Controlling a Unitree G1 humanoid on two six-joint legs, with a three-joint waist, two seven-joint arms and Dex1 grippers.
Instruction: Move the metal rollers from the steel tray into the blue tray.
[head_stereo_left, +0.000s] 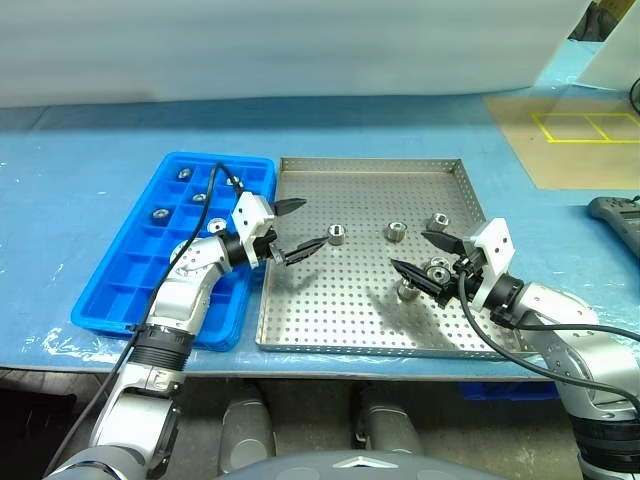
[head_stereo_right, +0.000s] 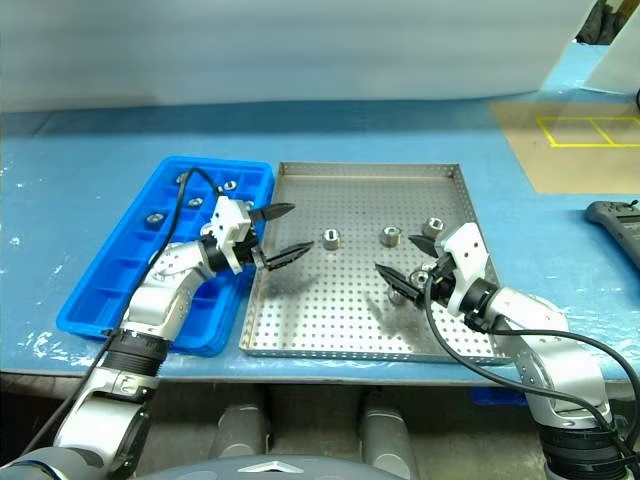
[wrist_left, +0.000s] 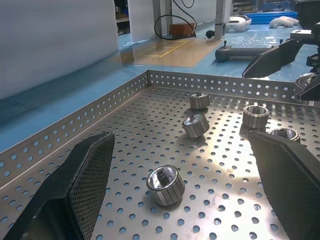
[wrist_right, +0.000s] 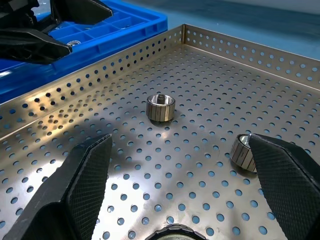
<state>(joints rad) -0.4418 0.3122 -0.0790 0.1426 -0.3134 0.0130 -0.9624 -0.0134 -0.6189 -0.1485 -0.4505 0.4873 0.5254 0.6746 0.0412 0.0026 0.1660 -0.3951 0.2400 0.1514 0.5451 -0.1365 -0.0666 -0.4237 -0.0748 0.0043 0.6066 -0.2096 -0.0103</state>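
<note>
Blue sheeting covers the counter (head_stereo_left: 90, 200) where my left hand (head_stereo_left: 297, 228), spread wide and empty, faces the nearest metal roller (head_stereo_left: 337, 235) just ahead in the steel tray (head_stereo_left: 300, 330), blue tray (head_stereo_left: 110, 300) behind it, my right hand (head_stereo_left: 418, 256) likewise spread.

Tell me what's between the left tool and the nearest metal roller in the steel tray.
Nothing: in the left wrist view only bare perforated steel tray floor separates the open left tool from the nearest roller.

A blue-covered table (head_stereo_left: 90, 180) meets a white wall (head_stereo_left: 300, 45), with yellow-taped brown board (head_stereo_left: 570, 140) alongside.
</note>
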